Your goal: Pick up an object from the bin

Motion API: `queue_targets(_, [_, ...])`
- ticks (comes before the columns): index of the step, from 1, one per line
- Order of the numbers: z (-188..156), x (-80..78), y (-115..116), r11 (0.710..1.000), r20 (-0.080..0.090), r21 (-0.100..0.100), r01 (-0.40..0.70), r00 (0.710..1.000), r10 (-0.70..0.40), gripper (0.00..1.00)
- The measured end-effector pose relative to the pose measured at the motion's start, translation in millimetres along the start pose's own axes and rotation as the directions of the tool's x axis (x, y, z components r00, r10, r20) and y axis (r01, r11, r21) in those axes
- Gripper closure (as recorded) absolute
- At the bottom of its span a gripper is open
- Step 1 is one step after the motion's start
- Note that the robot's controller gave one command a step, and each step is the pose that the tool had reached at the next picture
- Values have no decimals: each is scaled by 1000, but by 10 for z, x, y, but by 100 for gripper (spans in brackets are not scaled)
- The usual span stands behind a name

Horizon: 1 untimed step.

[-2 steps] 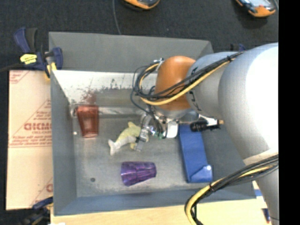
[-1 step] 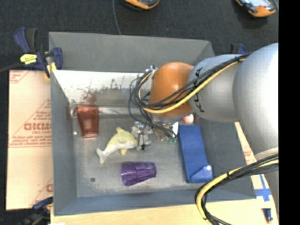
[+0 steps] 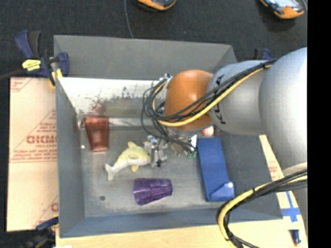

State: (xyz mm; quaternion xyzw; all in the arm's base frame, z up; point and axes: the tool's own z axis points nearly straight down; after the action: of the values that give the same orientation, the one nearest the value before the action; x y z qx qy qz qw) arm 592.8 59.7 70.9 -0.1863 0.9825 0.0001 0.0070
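Black lettering stands on the robot's silver arm [image 3: 248,99] over the grey bin [image 3: 145,56], just behind its orange wrist cover [image 3: 189,94]. It appears to read "KUKA", though a yellow cable [image 3: 235,85] crosses the letters.

One camera looks steeply down on the grey bin [image 3: 145,56] from above, tilted so its far wall fills the upper middle. It stands near: the bin spans most of the frame, the arm [image 3: 279,102] looming large at right.
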Motion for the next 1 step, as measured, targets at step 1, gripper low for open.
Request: queue_targets(1, [-593, -24, -46, 998, -2, 0, 62, 998, -62, 100])
